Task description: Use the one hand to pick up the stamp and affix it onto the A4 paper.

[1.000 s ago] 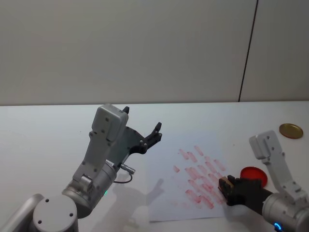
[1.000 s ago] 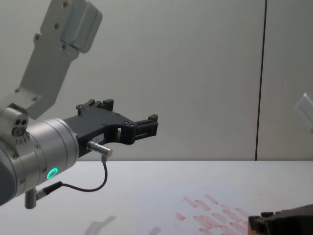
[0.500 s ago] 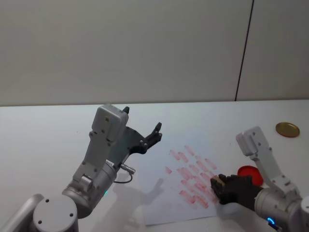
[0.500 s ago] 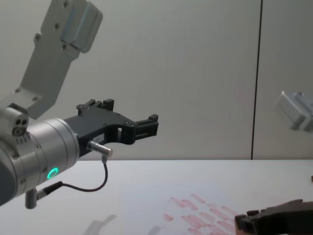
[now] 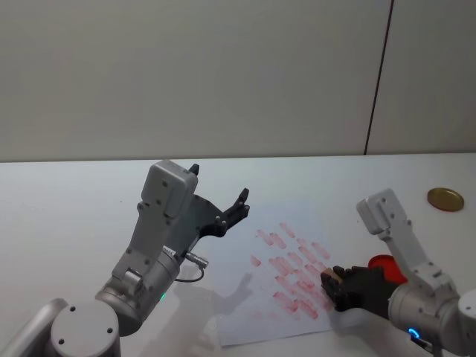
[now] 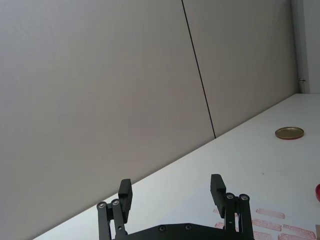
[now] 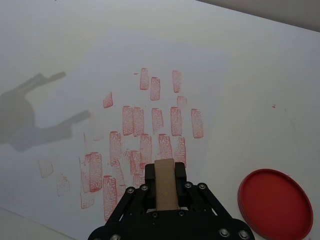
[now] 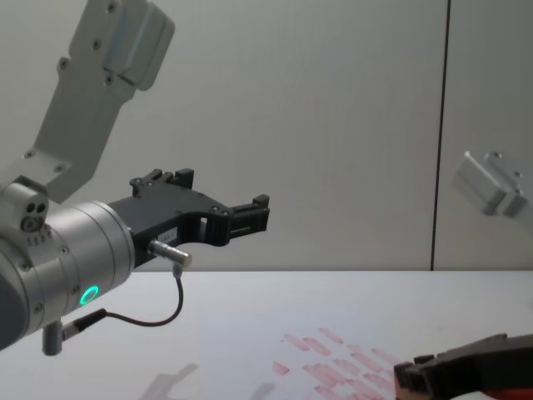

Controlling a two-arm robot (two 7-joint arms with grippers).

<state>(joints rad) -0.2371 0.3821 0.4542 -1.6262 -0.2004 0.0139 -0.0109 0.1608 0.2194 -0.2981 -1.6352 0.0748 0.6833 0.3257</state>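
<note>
The stamp (image 7: 165,186), a pale tan wooden block, is clamped between the black fingers of my right gripper (image 7: 165,172). In the head view the right gripper (image 5: 331,283) holds the stamp (image 5: 333,274) low over the right part of the A4 paper (image 5: 245,312), above its pinkish-red prints. The chest view shows the right gripper (image 8: 408,377) close above the paper (image 8: 250,367). My left gripper (image 5: 219,184) hangs open and empty in the air, left of the paper, also seen as the left gripper (image 6: 171,186) and left gripper (image 8: 221,192).
A flat round red ink dish (image 5: 387,266) lies on the white table just right of the paper, beside my right wrist; it shows as the dish (image 7: 277,200). A small gold lid (image 5: 446,198) sits at the far right. A grey wall stands behind the table.
My right gripper has carried the stamp leftward, and the paper has slid left along with it. The left arm has not moved.
</note>
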